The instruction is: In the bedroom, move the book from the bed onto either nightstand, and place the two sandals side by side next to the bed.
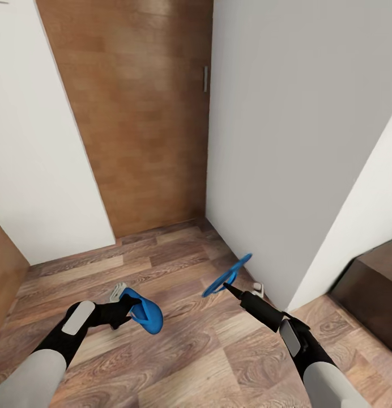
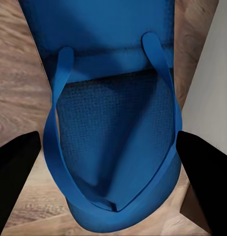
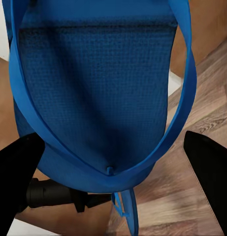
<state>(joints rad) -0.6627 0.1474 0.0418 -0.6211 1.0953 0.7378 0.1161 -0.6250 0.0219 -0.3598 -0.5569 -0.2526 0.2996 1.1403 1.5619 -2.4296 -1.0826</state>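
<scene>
Jaws of left gripper (image 1: pixel 123 306) and right gripper (image 1: pixel 229 287) each clamp one of two sandals (image 1: pixel 145 311) (image 1: pixel 227 275).

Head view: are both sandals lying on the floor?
No: the left gripper holds one sandal and the right gripper the other sandal, above the wood floor.

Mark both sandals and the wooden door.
Left sandal (image 1: pixel 146 313), head view, on its sole.
Right sandal (image 1: pixel 229 276), head view, on its edge.
Door (image 1: pixel 139 113), head view, on its middle panel.

Blue sandal (image 3: pixel 98 93) (straps looping) between dark jaws, above wood-plank floor (image 3: pixel 202 162).
</scene>
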